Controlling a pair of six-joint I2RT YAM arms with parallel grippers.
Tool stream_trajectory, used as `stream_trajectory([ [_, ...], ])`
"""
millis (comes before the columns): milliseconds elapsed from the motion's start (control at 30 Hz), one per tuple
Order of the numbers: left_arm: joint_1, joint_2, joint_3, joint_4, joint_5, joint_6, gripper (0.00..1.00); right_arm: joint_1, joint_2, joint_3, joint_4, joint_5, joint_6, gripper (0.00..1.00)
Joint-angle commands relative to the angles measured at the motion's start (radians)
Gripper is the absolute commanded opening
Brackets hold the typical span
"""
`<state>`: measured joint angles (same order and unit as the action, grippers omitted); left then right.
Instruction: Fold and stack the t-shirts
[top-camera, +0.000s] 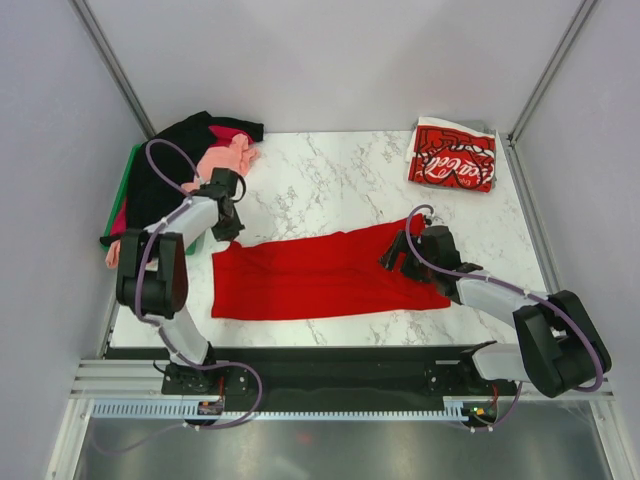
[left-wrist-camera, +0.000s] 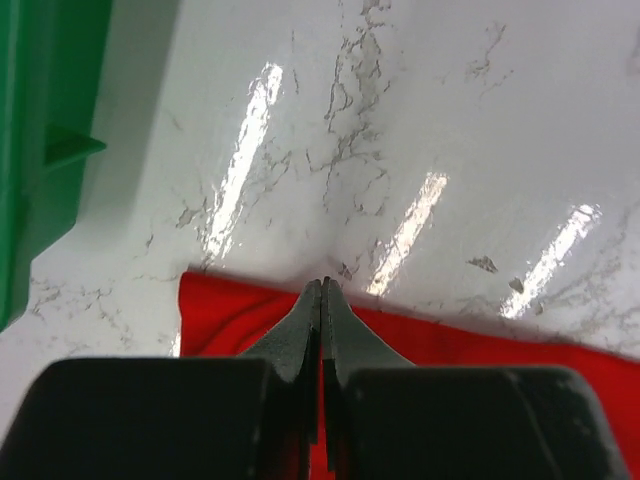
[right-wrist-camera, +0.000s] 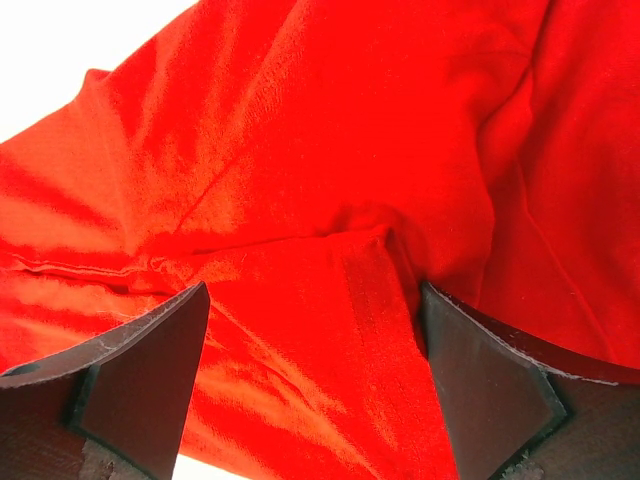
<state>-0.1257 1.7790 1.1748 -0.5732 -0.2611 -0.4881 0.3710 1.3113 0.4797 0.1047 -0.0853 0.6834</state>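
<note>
Jaws apart, the right gripper hangs over the right end of the plain red t-shirt, which lies long axis left-to-right, with the left gripper, fingers pressed together, at its far-left corner; beyond its right end sits a folded red shirt reading Coca-Cola, and beyond its left end a black-and-pink heap over a green tray.

The t-shirt is plain bright red, the table grey-veined white (tray green).
</note>
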Motion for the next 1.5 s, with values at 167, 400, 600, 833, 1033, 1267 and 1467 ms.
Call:
stream_trajectory([
  [167, 0.005, -0.315, -0.122, -0.033, -0.063, -0.046, 0.02, 0.002, 0.039, 0.014, -0.026, -0.027, -0.013, 0.93],
  [400, 0.006, -0.539, -0.283, -0.106, -0.109, -0.164, 0.05, 0.000, 0.034, 0.011, -0.026, -0.031, -0.015, 0.93],
  [600, 0.027, -0.765, -0.360, -0.206, -0.164, -0.248, 0.84, -0.044, -0.044, 0.003, -0.097, -0.001, -0.001, 0.94],
  [833, -0.107, -0.752, -0.272, -0.146, -0.222, -0.107, 0.83, -0.046, -0.213, 0.091, -0.278, 0.024, -0.050, 0.95],
  [1033, -0.278, -0.347, 0.001, -0.123, -0.146, -0.038, 0.81, -0.046, -0.254, 0.129, -0.367, 0.053, -0.059, 0.95],
  [1267, -0.255, -0.044, 0.137, -0.179, -0.144, -0.027, 0.67, -0.047, -0.267, 0.117, -0.407, 0.065, -0.062, 0.95],
  [1467, -0.268, -0.220, -0.145, -0.154, -0.049, -0.162, 0.61, -0.047, -0.267, 0.096, -0.407, 0.076, -0.059, 0.97],
])
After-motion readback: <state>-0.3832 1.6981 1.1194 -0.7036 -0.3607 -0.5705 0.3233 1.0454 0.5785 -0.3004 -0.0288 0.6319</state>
